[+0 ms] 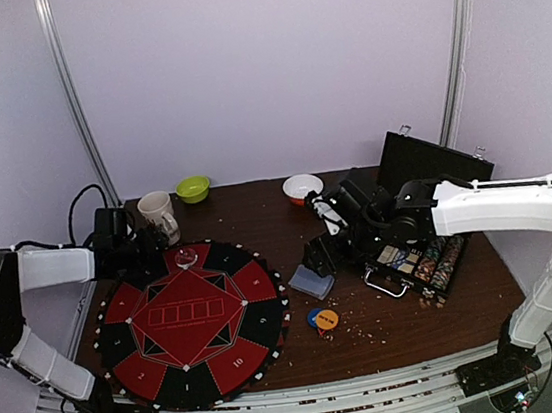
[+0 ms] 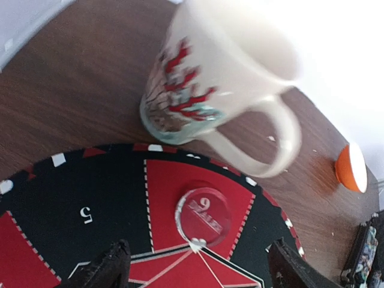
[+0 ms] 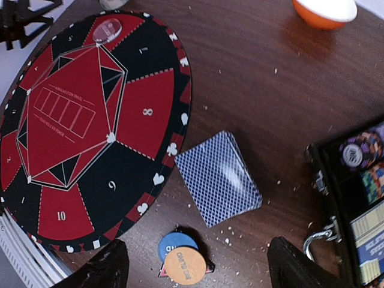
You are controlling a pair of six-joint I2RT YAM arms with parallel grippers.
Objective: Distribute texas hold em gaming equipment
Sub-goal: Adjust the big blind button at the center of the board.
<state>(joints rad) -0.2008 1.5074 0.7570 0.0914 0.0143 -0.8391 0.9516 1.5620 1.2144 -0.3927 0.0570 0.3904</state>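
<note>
Gaping right jaws over card deck (image 3: 219,177)

This looks like a robotics lab cell. Plain pale walls (image 1: 269,66) and metal rails (image 1: 77,100) surround a wooden table (image 1: 410,316), with loose cables (image 1: 76,206) and an aluminium frame (image 1: 311,409) at its edges.

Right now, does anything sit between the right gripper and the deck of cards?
Nothing visible does. The right gripper hangs open above the deck of cards, which lies flat on the table. The blue button and orange button overlap beside the deck, apart from it.
</note>
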